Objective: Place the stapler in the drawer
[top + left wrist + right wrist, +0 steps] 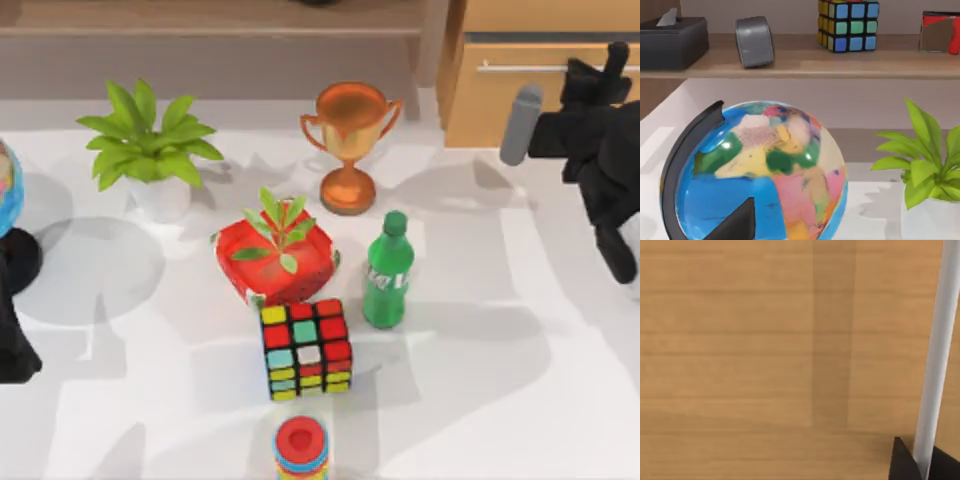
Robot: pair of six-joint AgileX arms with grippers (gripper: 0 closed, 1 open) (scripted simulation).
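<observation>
The drawer [520, 105] has a light tan wood front and stands at the table's back right, with a thin silver bar handle [540, 67]. My right gripper [600, 68] is at that handle. In the right wrist view the wood front is very close, and the gripper [922, 465] has a black fingertip [901, 464] pressed on each side of the silver handle [937, 355]. A grey rounded part of the right arm [522, 125] hangs in front of the drawer. The stapler is out of view. My left arm [12, 345] is parked at the left edge beside a globe [760, 170].
On the table stand a potted plant [150, 150], a bronze trophy [350, 140], a red pot with a sprig [278, 255], a green bottle [388, 270], a colour cube [305, 348] and a ring toy [302, 445]. A brown shelf [805, 67] carries a tissue box, a grey roll and another cube.
</observation>
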